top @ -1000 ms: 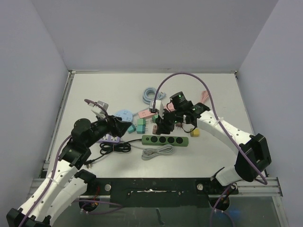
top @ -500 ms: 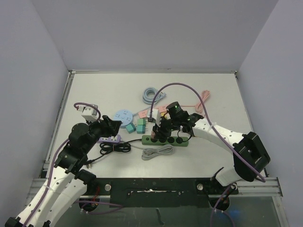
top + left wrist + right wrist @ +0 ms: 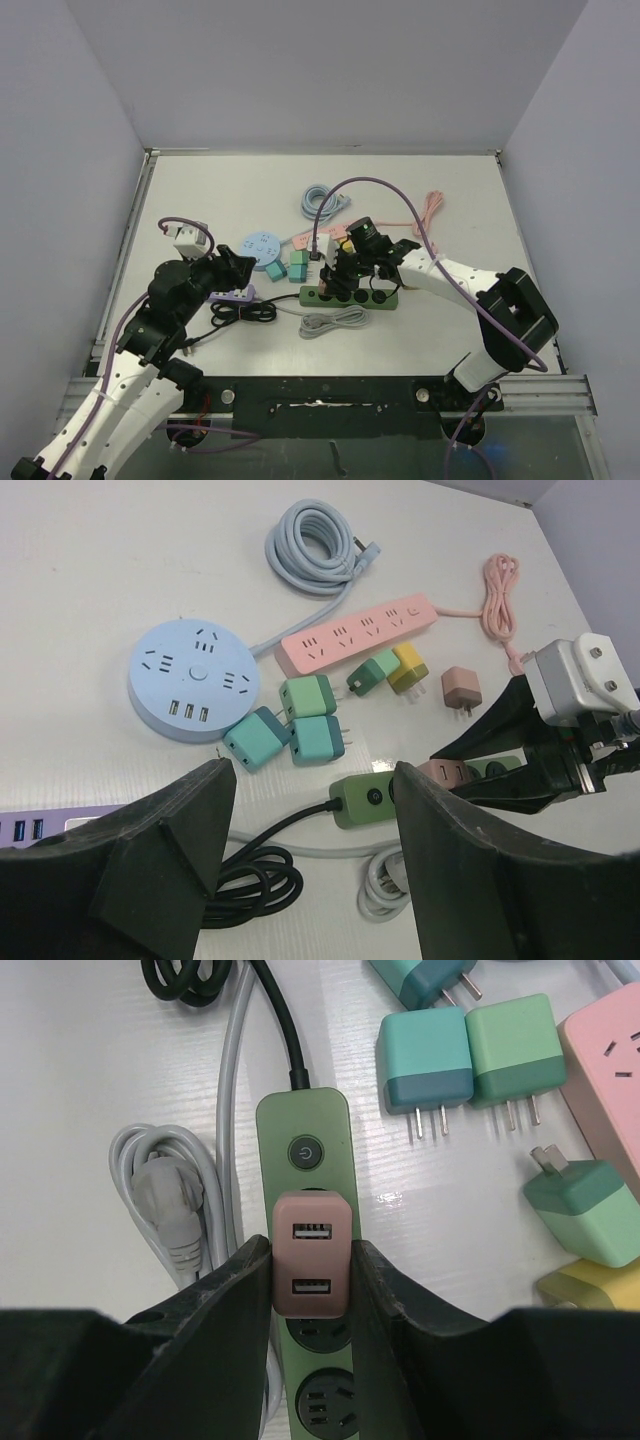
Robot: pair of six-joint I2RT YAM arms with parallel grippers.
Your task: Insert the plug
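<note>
Grey cable (image 3: 335, 322) and a black cord (image 3: 243, 312) lie closest to the near edge. Just beyond them, the green strip (image 3: 303, 1120) lies across the middle of the table, parallel to that edge. The pink plug (image 3: 312, 1255) is clamped between the narrowed jaws of the right gripper (image 3: 345, 270), directly over the strip's first socket, next to the power button (image 3: 304, 1152). The prongs are hidden beneath the plug body, so it cannot be told whether they are seated. The left gripper (image 3: 238, 268) hangs toward the left edge with jaws wide and nothing held. Farther back, spare chargers (image 3: 310, 695), a pink strip (image 3: 360, 640) and a blue hub (image 3: 190, 675) are not involved. The insertion step is judged to be in hand. A straight downward press is called for, with the plug kept square to the socket, followed by release.
</note>
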